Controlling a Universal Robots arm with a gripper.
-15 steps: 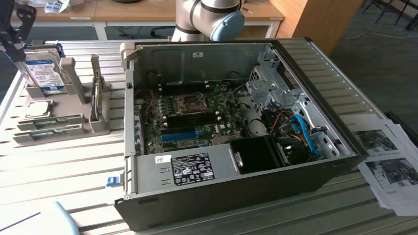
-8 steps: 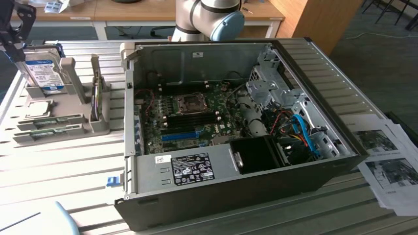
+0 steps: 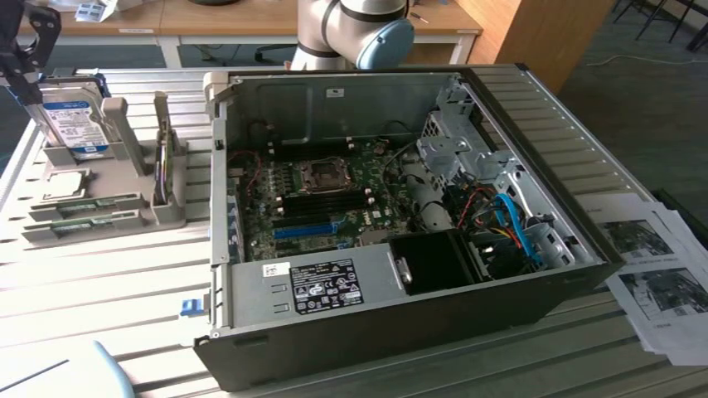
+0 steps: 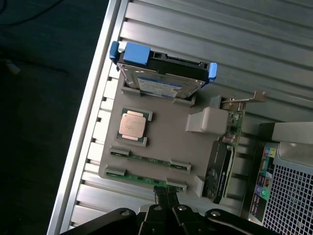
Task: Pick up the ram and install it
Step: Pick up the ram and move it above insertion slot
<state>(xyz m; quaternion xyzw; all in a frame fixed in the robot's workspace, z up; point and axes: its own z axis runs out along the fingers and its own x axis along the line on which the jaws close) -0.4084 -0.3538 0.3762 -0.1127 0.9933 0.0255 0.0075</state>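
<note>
Two ram sticks stand on edge in clips on a grey holder (image 4: 171, 142): a thin green stick (image 4: 149, 157) and a second one (image 4: 144, 178) at the holder's edge. In the exterior view they sit at the left (image 3: 83, 205) (image 3: 94, 224). My gripper (image 4: 166, 195) is shut, its dark fingertips pressed together, and nothing shows between them. It lines up with the edge stick in the wrist view. In the exterior view the gripper (image 3: 25, 70) hangs at the far left, above the holder. The open computer case (image 3: 387, 332) shows black memory slots (image 3: 327, 199) on its motherboard.
On the holder also stand a blue-labelled hard drive (image 4: 164, 78), a processor chip (image 4: 133, 125) and an upright graphics card (image 4: 222, 156). A bright blue slot (image 3: 304, 230) lies near the memory slots. Printed papers (image 3: 658, 274) lie at the exterior view's right of the case.
</note>
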